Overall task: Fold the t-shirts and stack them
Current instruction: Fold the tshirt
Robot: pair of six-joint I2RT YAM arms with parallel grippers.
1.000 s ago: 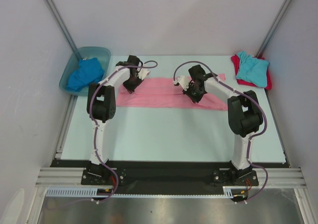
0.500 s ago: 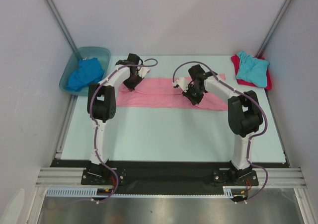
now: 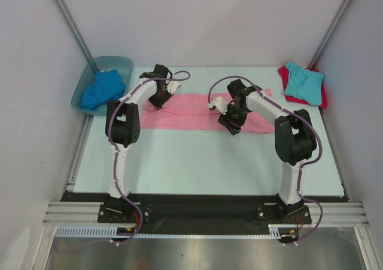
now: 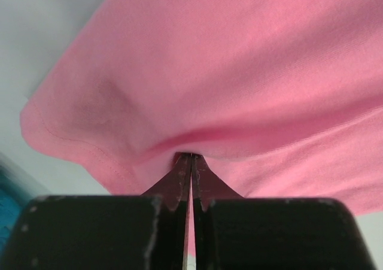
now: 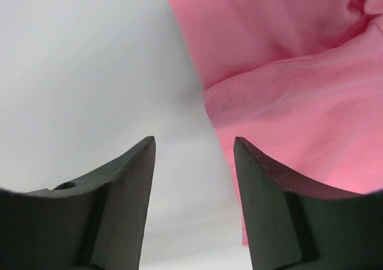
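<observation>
Four shirts, one per colour. The pink shirt [image 3: 191, 111] lies flat on the surface [image 3: 191, 162]. The blue shirt [image 3: 102, 89] sits in the single tub [image 3: 114, 61]. The turquoise shirt [image 3: 302, 82] lies on the red shirt [image 3: 282, 74] at the far right corner. Left fingers [image 4: 176, 183] pinch pink cloth; right fingers [image 5: 128, 168] are spread above its edge.

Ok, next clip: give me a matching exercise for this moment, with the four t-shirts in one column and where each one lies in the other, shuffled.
Things:
1. pink t-shirt
2. royal blue t-shirt
3. turquoise t-shirt
4. red t-shirt

Places:
A. bunched up inside the plastic tub at the far left
B. on top of another shirt in the far right corner
C. stretched out across the table between the two arms
D. bottom of the far right pile, mostly covered

Pairs: 1-C, 2-A, 3-B, 4-D
</observation>
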